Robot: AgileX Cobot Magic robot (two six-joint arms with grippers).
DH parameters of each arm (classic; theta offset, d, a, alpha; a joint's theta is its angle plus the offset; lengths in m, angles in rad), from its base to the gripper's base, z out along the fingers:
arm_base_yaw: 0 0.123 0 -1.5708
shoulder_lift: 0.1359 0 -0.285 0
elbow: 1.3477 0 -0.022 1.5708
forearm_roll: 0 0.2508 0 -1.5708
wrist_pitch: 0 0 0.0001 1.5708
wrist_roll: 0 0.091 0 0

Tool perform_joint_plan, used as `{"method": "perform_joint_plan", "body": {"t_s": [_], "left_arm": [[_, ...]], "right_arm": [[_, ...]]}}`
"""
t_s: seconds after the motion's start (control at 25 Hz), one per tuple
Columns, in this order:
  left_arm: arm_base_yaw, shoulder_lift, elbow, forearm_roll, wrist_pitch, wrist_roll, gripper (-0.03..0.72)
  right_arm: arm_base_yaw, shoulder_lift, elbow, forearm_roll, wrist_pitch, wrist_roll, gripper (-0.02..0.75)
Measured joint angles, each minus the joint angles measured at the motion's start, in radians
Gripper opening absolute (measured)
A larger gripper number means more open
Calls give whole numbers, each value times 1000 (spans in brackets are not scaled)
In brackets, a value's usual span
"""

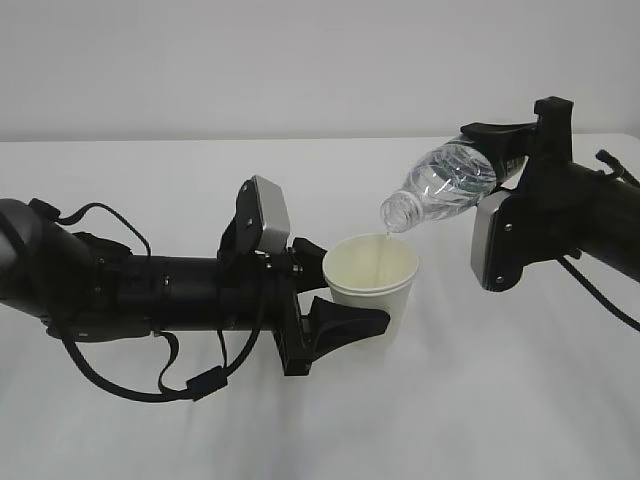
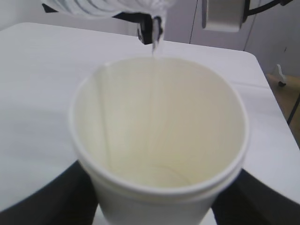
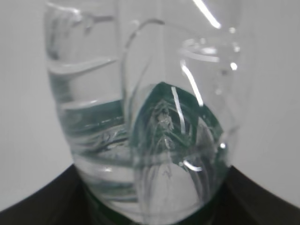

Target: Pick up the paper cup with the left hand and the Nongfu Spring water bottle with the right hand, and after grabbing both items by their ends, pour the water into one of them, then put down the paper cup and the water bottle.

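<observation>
Just above the desk, the small tapered white paper cup (image 1: 372, 275) with its rolled rim and cream inside stands upright, clamped low on its wall between the two black pointed fingers (image 1: 345, 325) of the left hand (image 1: 335, 295). A thin thread of clear water (image 1: 386, 240) falls from the capless neck of the ribbed clear plastic bottle (image 1: 440, 185), tilted mouth-down over the rim. The blocky black right hand (image 1: 510, 150) is clamped on the bottle's base end. Beneath lies the smooth white desk (image 1: 500, 400).
</observation>
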Motion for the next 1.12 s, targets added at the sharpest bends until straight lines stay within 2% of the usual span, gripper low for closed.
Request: {"method": "perform_joint_plan", "body": {"t_s": [1.12], "left_arm": [[0, 0, 0, -2, 0, 0, 486]], "right_arm": [[0, 0, 0, 0, -2, -9, 448]]}}
